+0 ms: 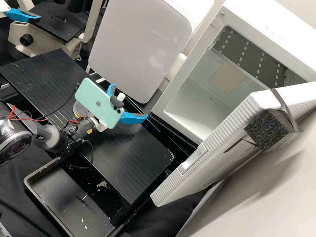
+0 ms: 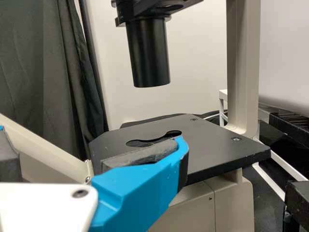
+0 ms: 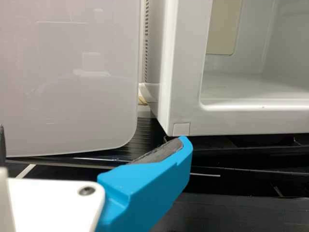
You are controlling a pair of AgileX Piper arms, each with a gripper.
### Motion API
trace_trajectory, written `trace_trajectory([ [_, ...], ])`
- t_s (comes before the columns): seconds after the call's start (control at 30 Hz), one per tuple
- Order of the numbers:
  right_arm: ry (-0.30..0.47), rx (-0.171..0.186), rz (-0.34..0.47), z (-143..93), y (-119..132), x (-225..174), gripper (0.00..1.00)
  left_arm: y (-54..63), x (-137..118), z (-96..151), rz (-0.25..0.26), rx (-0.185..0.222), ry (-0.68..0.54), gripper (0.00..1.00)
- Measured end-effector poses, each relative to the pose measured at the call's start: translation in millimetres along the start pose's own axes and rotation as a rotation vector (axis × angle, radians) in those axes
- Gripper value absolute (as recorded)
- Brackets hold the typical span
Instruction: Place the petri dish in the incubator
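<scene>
Your right gripper (image 1: 129, 101) is to the left of the open incubator (image 1: 276, 29), near its lower front corner, in the high view. Its two blue fingers stand spread apart. A mint green phone (image 1: 96, 101) is mounted on this gripper.

The petri dish (image 1: 77, 110) is farther to the left of the incubator than this gripper. You see it partly behind the phone, and it seems to lie on the black raised platform (image 1: 137, 162). It looks clear and round, with a thin, pale, curved edge. The platform's dark colour shows through it. Most of the dish is hidden, so I cannot tell if it has a lid, or what it contains.

The incubator's door (image 1: 213, 140) is swung wide open, at the right side of its opening. A black foam block (image 1: 268, 130) is strapped on this door. Inside the incubator you can see white walls and one beige panel (image 1: 227, 78).

Directly left of the incubator stands a white box (image 1: 149, 36) with a smooth grey front. Much farther left of the incubator is your left gripper (image 1: 26, 1), also with its fingers spread, at the black stage (image 2: 217, 145) of a cream microscope (image 1: 16, 35).
</scene>
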Motion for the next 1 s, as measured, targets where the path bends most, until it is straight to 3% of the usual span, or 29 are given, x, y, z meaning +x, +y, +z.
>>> trace_trajectory([
  [0.47, 0.012, -0.006, 0.007, 2.0, 1.7, -16.6, 1.00, 0.0, 0.0, 0.0, 0.000, 0.000, 0.000, 1.00],
  [0.77, 0.168, 0.020, 0.085, -10.0, 8.4, -68.7, 1.00, 0.0, 0.0, 0.0, 0.000, 0.000, 0.000, 1.00],
  [1.0, 0.215, 0.020, -0.016, -16.7, -18.0, -98.8, 1.00, 0.0, 0.0, 0.0, 0.000, 0.000, 0.000, 1.00],
])
